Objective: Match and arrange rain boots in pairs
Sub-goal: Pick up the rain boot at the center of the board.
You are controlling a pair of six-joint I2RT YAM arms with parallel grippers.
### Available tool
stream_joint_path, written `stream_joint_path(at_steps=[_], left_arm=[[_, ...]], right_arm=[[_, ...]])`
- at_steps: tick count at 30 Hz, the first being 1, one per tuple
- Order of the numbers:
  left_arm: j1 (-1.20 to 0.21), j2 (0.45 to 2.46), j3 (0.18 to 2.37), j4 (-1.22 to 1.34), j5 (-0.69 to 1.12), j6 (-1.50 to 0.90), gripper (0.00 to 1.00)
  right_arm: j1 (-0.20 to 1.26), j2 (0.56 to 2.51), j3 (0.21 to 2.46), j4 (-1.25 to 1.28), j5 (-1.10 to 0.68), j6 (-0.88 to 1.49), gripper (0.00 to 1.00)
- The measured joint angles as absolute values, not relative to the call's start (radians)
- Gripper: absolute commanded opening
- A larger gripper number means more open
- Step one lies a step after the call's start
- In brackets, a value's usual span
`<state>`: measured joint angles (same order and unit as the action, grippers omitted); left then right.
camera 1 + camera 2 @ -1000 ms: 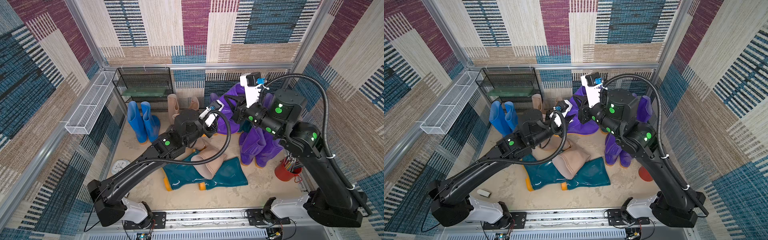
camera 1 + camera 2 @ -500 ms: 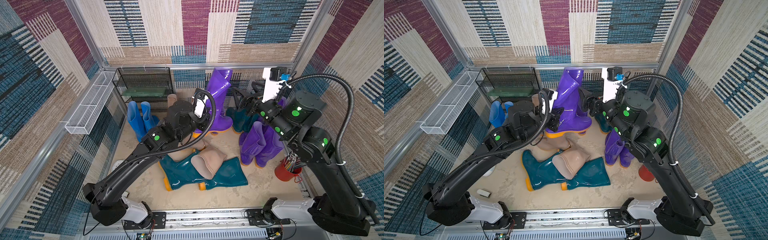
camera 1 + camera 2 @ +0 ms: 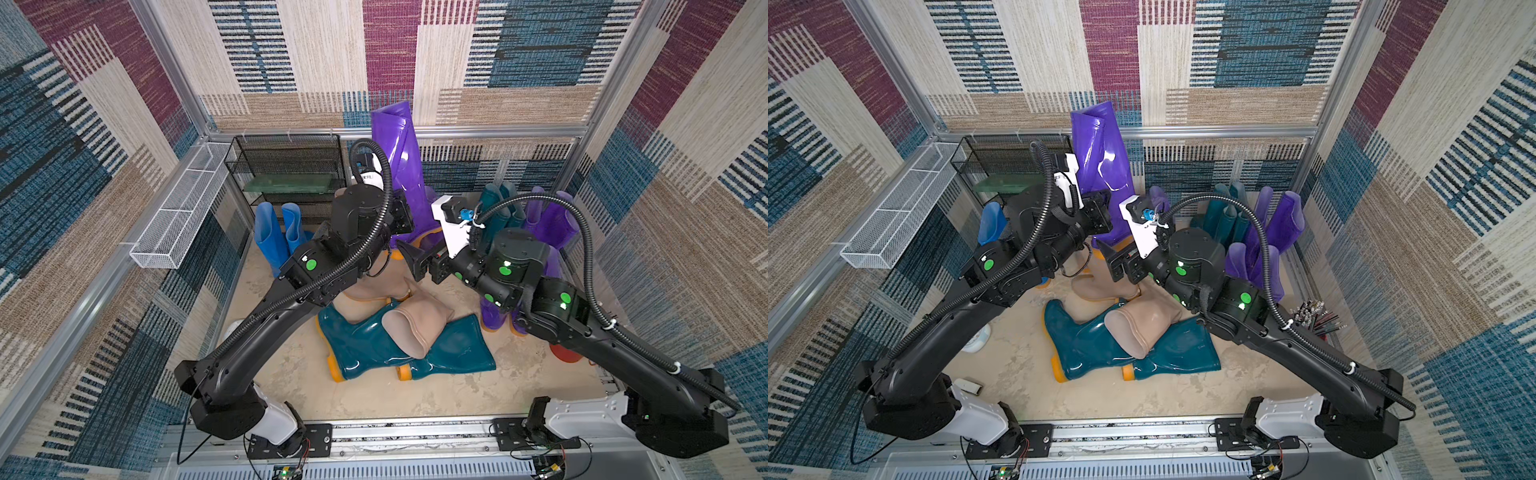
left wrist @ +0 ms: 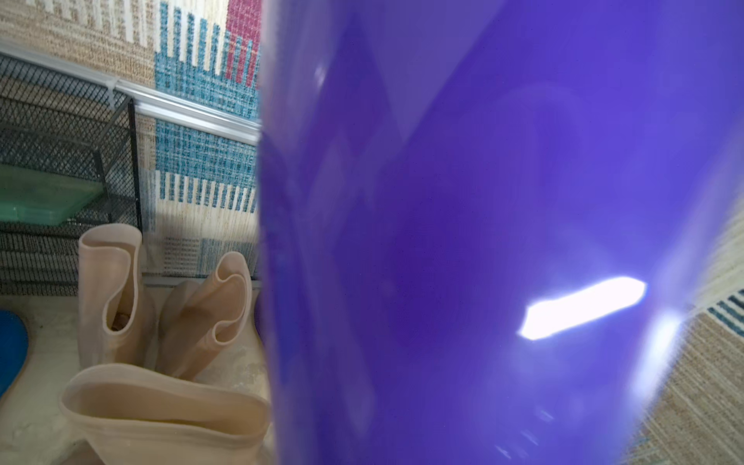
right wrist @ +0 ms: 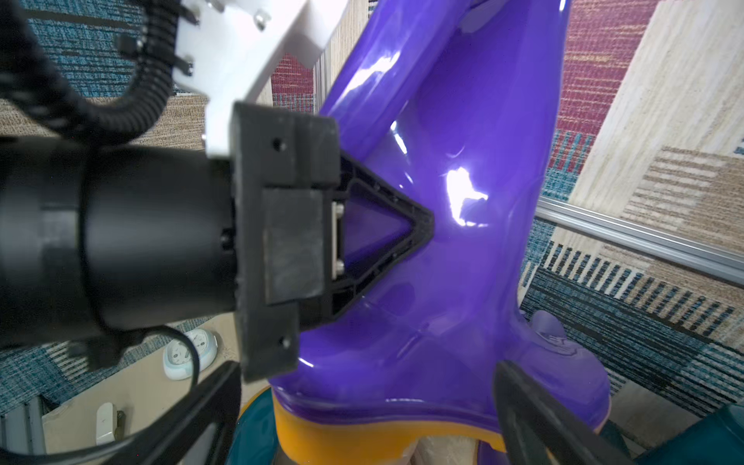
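The purple boot (image 3: 397, 166) stands upright, orange sole down, its tall shaft rising well above both arms. The left gripper (image 5: 422, 225) is clenched on that shaft low down, just above the ankle, pinching a fold of the glossy rubber. The right gripper (image 5: 368, 370) faces the boot's foot from the opposite side, just below the left gripper, with its jaws spread wide and nothing held. Whether a fingertip brushes the foot cannot be told, nor whether the sole rests on anything. Directly under the right gripper a beige boot (image 3: 415, 324) lies on its side across two teal boots (image 3: 361, 345) that lie flat on the sandy surface (image 3: 415, 399). A second fallen beige boot (image 3: 370, 289) lies beneath the left gripper's wrist. Beyond the left gripper a beige pair (image 4: 108, 290) stands upright in front of the black wire rack (image 3: 286, 166). A blue pair (image 3: 278, 232) stands to the outer side of the left arm. Behind the right gripper, along the right arm's side, upright teal boots (image 3: 498, 208) and more purple boots (image 3: 548, 220) stand close together.
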<state>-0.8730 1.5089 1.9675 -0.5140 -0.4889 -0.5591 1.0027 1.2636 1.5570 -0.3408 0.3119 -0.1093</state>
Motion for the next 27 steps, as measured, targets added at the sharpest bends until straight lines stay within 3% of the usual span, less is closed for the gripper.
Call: stream_joint_path(at_steps=[10, 25, 27], left_arm=[[-0.865, 1.494, 1.908, -0.510, -0.525, -0.663, 0.00], [-0.849, 1.451, 1.775, -0.424, -0.575, -0.741, 0.00], [-0.846, 1.441, 1.761, -0.395, -0.600, -0.757, 0.00]], right_arm=[[1.040, 1.344, 1.526, -0.289, 0.390, -0.132, 0.95], [1.066, 1.483, 1.558, -0.222, 0.694, -0.041, 0.99], [1.060, 1.506, 1.592, -0.246, 0.730, -0.011, 0.92]])
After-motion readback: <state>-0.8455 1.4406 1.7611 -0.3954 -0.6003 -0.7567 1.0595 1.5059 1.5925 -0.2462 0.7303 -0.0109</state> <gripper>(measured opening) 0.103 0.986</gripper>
